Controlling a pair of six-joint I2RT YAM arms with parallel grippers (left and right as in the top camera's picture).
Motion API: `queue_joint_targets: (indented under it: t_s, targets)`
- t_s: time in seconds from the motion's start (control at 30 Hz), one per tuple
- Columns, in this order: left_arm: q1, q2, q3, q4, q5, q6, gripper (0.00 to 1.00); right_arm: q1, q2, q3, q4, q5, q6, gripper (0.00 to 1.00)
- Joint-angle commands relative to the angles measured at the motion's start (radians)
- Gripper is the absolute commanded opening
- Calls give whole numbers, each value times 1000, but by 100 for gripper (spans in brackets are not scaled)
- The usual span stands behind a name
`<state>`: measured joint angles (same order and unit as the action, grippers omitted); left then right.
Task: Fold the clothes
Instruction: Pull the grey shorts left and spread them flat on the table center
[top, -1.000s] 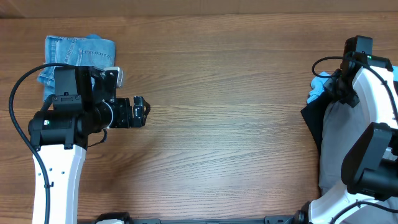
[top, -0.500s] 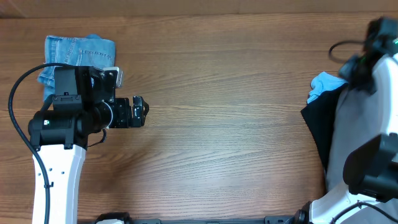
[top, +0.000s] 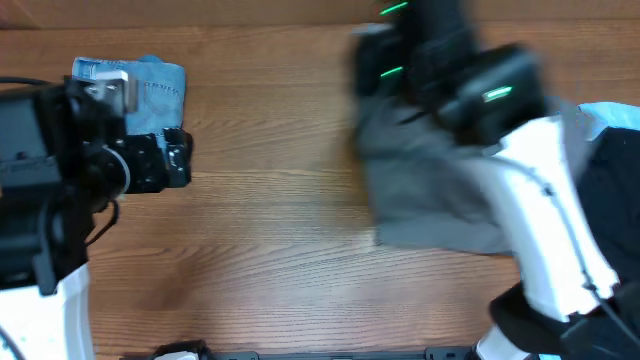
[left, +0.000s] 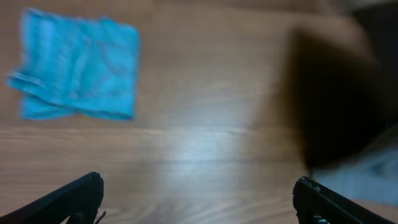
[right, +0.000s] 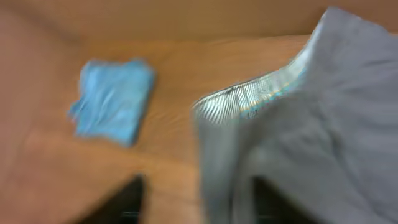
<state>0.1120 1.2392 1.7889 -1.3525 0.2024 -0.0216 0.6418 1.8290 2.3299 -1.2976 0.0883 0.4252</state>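
Shorts (right: 311, 137), grey, spread right in front of R gripper (right: 196, 200); grip unclear.

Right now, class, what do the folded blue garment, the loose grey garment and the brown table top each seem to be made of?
Folded blue garment: probably denim, faded mottled blue. Loose grey garment: soft matte cloth, draping in folds; blur hides weave. Brown table top: wood or wood-look laminate, showing grain lines.

The shorts (top: 430, 200) are plain grey, the denim shorts (top: 155, 85) blue, the table (top: 270, 260) wood-grained brown.
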Motion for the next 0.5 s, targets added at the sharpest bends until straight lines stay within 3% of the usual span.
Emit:
queue_joint_targets:
  t_s: [0.0, 0.13, 0.47]
  targets:
    - [4, -5, 82, -13, -56, 26, 100, 127, -10, 17, 8, 204, 13, 79]
    - [4, -4, 89, -16, -55, 26, 100, 156, -47, 40, -47, 306, 13, 84]
    - [-87, 112, 74, -34, -19, 84, 100, 16, -239, 41, -120, 303, 14, 84]
